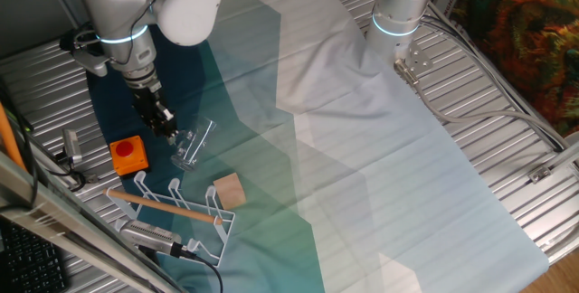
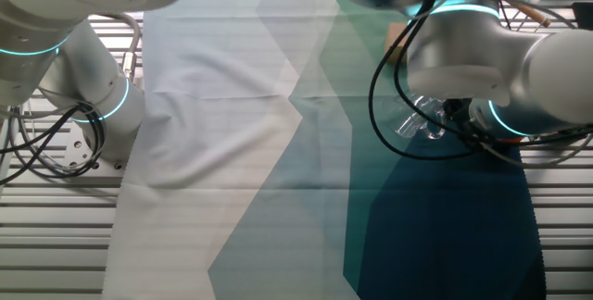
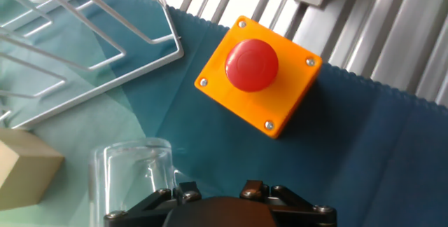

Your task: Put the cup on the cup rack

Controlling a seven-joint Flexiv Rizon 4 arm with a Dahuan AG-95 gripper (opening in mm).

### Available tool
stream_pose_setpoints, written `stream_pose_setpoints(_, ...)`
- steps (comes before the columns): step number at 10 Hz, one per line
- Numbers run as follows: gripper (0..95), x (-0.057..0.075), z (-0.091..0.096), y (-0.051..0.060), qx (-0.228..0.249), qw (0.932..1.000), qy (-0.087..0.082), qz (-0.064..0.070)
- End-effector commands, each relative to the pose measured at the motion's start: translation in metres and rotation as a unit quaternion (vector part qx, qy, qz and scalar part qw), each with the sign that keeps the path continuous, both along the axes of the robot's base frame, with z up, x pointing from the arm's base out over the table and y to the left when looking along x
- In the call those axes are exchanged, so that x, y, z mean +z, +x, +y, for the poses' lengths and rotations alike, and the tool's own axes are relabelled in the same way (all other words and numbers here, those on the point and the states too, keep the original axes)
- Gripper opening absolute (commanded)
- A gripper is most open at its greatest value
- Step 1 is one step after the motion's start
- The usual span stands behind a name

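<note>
Black two-finger gripper (image 3: 217, 202) fingertips cut off at the 6 o'clock edge in hand view, jaw state indeterminable, small transparent glass cup (image 3: 133, 174) base cropped there, white wire cup rack (image 3: 91, 38) cropped at 10 o'clock, tan wooden block (image 3: 24, 174) cropped at 8 o'clock.

Orange box (image 3: 257, 74): no lettering — plain red button (image 3: 251, 64) only.
Cup (image 3: 133, 178): unmarked.
Wooden block (image 1: 229, 190): unmarked.
Elsewhere: nothing readable.
</note>
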State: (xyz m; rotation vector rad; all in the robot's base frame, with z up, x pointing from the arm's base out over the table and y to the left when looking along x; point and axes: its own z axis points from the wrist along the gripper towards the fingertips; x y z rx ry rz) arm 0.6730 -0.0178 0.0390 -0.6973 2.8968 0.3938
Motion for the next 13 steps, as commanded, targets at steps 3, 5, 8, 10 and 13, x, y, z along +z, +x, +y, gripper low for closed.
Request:
stream_pose_setpoints(3, 38.0, -0.005, -0.004, -0.004, 0.004, 1.0000, 0.004, -0.007)
stream_pose_setpoints(5, 38.0, -0.007, -0.005, -0.006, 0.004, 0.9999, 0.006, -0.008)
stream_pose_setpoints(8, 38.0, -0.008, -0.005, -0.005, 0.003, 0.9999, 0.006, -0.007)
stream_pose_setpoints(10, 38.0, -0.009, -0.004, -0.005, 0.002, 0.9999, 0.008, -0.008)
stream_pose_setpoints(13, 38.0, -0.019, -0.001, -0.009, -0.005, 0.9999, 0.012, -0.011)
